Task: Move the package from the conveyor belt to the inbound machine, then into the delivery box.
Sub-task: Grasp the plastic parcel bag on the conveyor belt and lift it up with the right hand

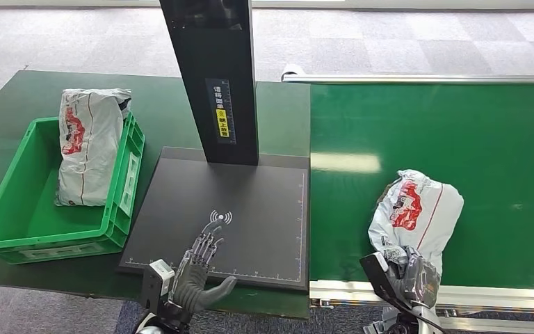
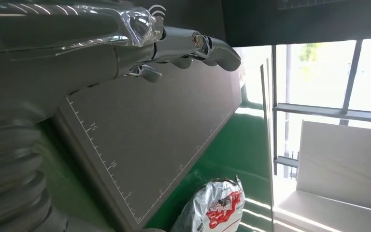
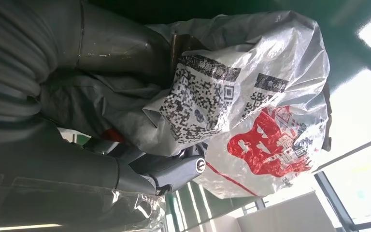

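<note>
A grey plastic package (image 1: 417, 212) with a red print lies on the green conveyor belt (image 1: 459, 132), close to its near edge. My right hand (image 1: 409, 277) grips its near end; in the right wrist view the thumb and fingers (image 3: 174, 169) wrap around the package (image 3: 251, 111), which shows printed codes. The inbound machine's black pad (image 1: 250, 209) lies left of the belt, with its dark column (image 1: 215, 76) behind. My left hand (image 1: 198, 271) hovers open over the pad's near edge, fingers (image 2: 193, 46) stretched out flat. The package (image 2: 212, 208) also appears beyond the pad in the left wrist view.
A green delivery box (image 1: 14, 243) stands at the left on the dark green table, holding another similar package (image 1: 87, 139) leaning against its right wall. A metal rail (image 1: 424, 78) borders the belt's far side, and a pale frame (image 1: 459, 292) runs along its near edge.
</note>
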`<state>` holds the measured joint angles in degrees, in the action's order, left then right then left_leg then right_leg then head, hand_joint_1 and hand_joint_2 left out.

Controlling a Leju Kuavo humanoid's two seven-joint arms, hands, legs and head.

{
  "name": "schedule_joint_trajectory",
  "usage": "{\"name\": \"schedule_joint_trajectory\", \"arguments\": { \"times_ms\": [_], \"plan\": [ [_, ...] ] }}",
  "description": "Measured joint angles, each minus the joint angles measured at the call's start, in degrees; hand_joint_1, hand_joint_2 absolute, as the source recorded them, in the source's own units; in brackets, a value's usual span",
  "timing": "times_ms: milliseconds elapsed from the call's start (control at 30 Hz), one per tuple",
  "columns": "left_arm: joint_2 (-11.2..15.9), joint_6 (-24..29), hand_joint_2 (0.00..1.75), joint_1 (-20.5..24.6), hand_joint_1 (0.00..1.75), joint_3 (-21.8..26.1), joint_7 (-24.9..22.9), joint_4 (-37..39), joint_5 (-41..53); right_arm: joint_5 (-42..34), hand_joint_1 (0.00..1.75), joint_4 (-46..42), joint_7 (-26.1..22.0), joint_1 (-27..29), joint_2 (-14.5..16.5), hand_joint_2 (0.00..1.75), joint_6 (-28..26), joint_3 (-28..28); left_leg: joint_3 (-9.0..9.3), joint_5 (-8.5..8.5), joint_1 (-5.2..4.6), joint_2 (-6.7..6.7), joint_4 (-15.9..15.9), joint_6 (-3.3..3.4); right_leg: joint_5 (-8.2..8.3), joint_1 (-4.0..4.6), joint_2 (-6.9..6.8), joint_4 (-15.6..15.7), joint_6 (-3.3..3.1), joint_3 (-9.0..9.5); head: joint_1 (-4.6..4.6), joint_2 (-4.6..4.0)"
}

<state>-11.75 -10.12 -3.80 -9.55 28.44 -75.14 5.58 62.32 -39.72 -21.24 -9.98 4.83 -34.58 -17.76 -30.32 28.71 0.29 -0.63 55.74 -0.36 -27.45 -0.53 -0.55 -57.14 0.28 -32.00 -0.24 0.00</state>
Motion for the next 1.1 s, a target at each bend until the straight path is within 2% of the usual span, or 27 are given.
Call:
{"name": "schedule_joint_trajectory", "arguments": {
  "times_ms": [300, 400, 467, 633, 700, 767, 900, 933, 967, 1100],
  "plan": [
    [-0.14, 0.03, 1.75, 0.05, 0.0, 0.39, 0.02, -0.02, 0.23, -0.6, 1.75, -3.59, -0.18, 1.32, 0.64, 1.75, 0.6, -0.01, 0.0, 0.0, 0.0, 0.0, 0.0, 0.0, 0.0, 0.0, 0.0, 0.0, 0.0, 0.0, 0.0, 0.0],
    [-0.14, 0.64, 1.75, -0.07, 0.0, 0.5, 0.45, -0.47, 0.27, -3.1, 1.75, -6.92, -2.02, 2.72, 1.25, 1.75, 0.8, 0.17, -0.02, 0.0, 0.0, 0.03, 0.0, 0.0, 0.0, 0.0, -0.02, -0.01, 0.0, 0.0, 0.01, 0.0],
    [-0.13, 1.5, 1.75, -0.31, 0.0, 0.81, 0.94, -1.43, 0.18, -5.38, 1.75, -13.1, -3.29, 5.0, 2.05, 1.75, 1.69, 0.95, -0.05, 0.0, 0.0, 0.06, 0.0, 0.0, 0.0, 0.0, -0.03, -0.01, 0.0, -0.01, 0.01, 0.0],
    [-0.09, 2.8, 1.75, -0.89, 0.0, 3.02, 2.1, -4.79, 0.4, -9.75, 1.75, -37.64, -3.61, 11.15, 3.08, 1.75, 5.64, 6.8, -0.1, 0.0, 0.03, 0.02, -0.01, 0.0, -0.01, 0.02, -0.02, -0.02, 0.0, -0.07, -0.01, 0.0],
    [-0.08, 3.39, 1.75, -0.63, 0.0, 4.14, 2.74, -5.46, 0.82, -13.61, 1.75, -45.5, -3.91, 11.8, 2.92, 1.75, 9.35, 9.88, -0.11, 0.0, 0.03, -0.01, -0.03, -0.01, -0.01, 0.02, -0.01, -0.03, -0.01, -0.03, 0.0, 0.0],
    [0.16, 5.12, 1.75, -0.24, 0.0, 5.58, 3.29, -6.17, 1.1, -20.87, 1.75, -50.15, -4.76, 11.03, 2.81, 1.75, 16.46, 13.74, -0.15, -0.01, 0.06, -0.06, -0.07, -0.03, 0.02, 0.05, 0.03, -0.06, -0.05, 0.14, 0.04, 0.0],
    [1.36, 8.4, 1.75, 0.21, 0.0, 10.89, 3.63, -8.85, 1.6, -46.83, 1.75, -47.53, -7.74, 6.15, 4.32, 1.75, 42.91, 27.93, 0.0, -0.14, 0.19, -0.53, -0.05, -0.18, 0.23, 0.17, 0.44, -0.09, -0.31, 0.12, -0.16, 0.0],
    [1.53, 8.38, 1.75, 0.23, 0.0, 12.12, 3.69, -9.31, 1.86, -50.72, 1.75, -46.46, -8.32, 5.43, 4.5, 1.75, 47.17, 31.48, 0.0, -0.2, 0.22, -0.38, -0.03, -0.2, 0.22, 0.2, 0.31, -0.09, -0.3, 0.09, -0.26, 0.0],
    [1.6, 8.37, 1.75, 0.16, 0.0, 13.01, 3.78, -9.65, 2.13, -52.99, 1.75, -45.65, -8.64, 4.87, 4.56, 1.75, 49.15, 34.14, -0.05, -0.25, 0.24, -0.17, -0.03, -0.21, 0.2, 0.22, 0.12, -0.1, -0.3, 0.11, -0.31, 0.0],
    [1.84, 8.45, 1.75, -0.15, 0.0, 15.08, 4.13, -10.46, 2.77, -56.62, 1.75, -43.86, -8.53, 3.66, 3.97, 1.75, 49.15, 39.54, -0.21, -0.33, 0.26, 0.09, -0.03, -0.23, 0.18, 0.24, -0.15, -0.13, -0.29, 0.11, -0.28, 0.0]
  ]
}}
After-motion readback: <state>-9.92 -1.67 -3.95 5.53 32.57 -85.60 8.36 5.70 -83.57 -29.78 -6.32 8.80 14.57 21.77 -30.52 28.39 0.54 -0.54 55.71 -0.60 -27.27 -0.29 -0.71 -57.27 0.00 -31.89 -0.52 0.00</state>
